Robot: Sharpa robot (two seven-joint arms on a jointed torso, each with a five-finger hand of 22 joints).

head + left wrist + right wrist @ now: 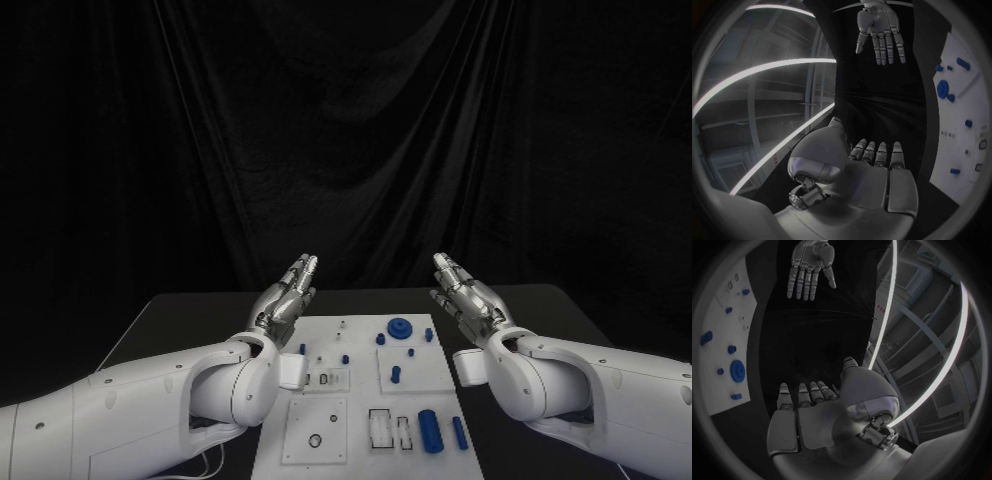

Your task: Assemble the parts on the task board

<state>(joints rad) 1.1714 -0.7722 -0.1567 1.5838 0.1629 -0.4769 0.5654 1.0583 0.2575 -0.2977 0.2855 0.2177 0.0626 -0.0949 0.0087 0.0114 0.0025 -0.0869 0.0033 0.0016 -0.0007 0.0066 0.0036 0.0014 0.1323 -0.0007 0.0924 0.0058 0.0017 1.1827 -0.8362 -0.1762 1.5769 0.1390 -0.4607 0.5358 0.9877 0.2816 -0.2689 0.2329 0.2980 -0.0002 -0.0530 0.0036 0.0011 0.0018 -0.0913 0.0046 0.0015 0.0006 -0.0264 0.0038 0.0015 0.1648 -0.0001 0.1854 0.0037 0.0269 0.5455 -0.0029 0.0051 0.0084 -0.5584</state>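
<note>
Can't really make out the tiny parts (346, 358) mid-board, too small to tell, plus task board (320, 452) chopped off at the bottom edge and its left edge partly tucked behind the left arm (159, 405).

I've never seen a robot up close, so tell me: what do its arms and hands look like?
Both arms are smooth, rounded white shells, thick at the forearm. Each ends in a silver metal hand: the left hand and the right hand have slim, segmented fingers with darker gaps between the segments. Seen from behind, the left hand has a glossy domed silver thumb base and flat grey palm plates.
</note>
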